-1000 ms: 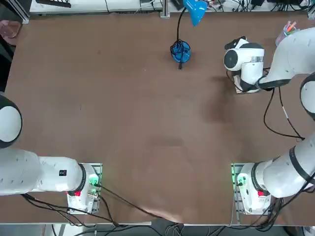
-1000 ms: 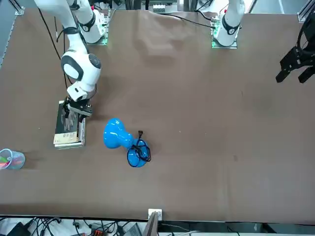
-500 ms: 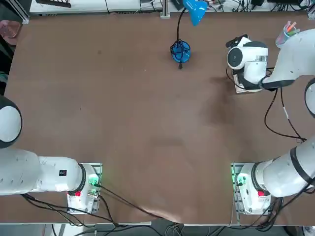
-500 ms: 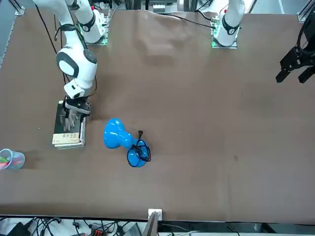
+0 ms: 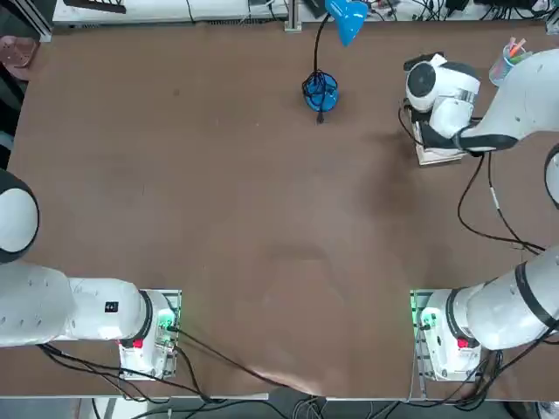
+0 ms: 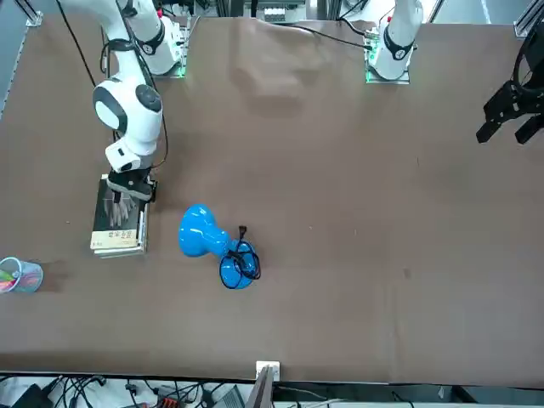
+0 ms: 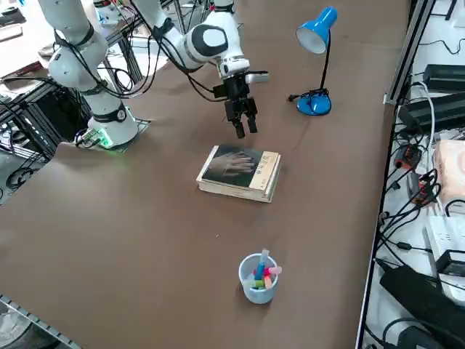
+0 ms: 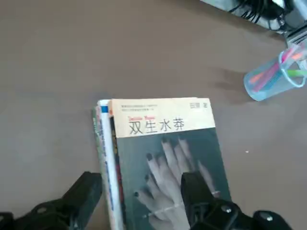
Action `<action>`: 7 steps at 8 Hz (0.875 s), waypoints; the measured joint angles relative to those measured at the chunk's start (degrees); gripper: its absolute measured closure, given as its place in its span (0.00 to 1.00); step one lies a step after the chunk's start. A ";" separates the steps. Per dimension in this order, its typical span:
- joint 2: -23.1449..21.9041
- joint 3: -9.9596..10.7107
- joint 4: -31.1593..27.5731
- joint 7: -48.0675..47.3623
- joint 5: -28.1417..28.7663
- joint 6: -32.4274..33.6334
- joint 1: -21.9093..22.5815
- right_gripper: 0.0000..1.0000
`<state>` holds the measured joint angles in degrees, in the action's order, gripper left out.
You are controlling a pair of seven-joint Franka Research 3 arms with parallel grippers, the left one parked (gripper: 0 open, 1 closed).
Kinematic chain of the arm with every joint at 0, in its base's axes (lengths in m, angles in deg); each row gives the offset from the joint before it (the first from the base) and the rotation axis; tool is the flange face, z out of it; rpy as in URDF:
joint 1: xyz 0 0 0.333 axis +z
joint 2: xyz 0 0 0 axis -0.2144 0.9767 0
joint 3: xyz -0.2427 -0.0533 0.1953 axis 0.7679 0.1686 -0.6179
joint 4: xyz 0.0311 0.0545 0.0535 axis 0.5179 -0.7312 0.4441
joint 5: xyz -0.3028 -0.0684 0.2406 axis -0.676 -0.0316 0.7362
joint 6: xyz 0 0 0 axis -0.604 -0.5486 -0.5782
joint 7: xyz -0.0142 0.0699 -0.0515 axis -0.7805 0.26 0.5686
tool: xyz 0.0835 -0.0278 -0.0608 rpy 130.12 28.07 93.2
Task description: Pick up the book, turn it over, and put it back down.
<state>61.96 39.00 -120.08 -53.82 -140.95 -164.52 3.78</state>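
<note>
Just below your right hand, slightly forward of it, the book lies flat on the desk, dark cover up, the pale photo and cream title strip showing. Hand is spread, nothing between the fingers, no contact with the book. Alignment looks off-centre: wrist view puts one finger over the cover, the other out past the long side.

Progress: book is down and free. Can't tell from these views whether the turn is done or ahead. If it's done, you only need to back off; if not, grasp, lift, flip and set-down all remain. Check which cover should end up on top before closing.

Edges: the book's long sides look reachable, and bare desk surrounds it. Best room to swing is left of the hand and back toward the bases. The blue lamp stands well off to the hand's left, a bit forward. The cup of pens is forward-right, past the book; I'd keep the flip away from it. Watch the slack cable looping behind the hand.
</note>
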 joint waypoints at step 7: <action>-3.47 0.14 14.08 32.29 32.89 17.65 1.01 0.00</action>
<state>58.49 39.15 -106.00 -21.53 -108.06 -146.87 4.79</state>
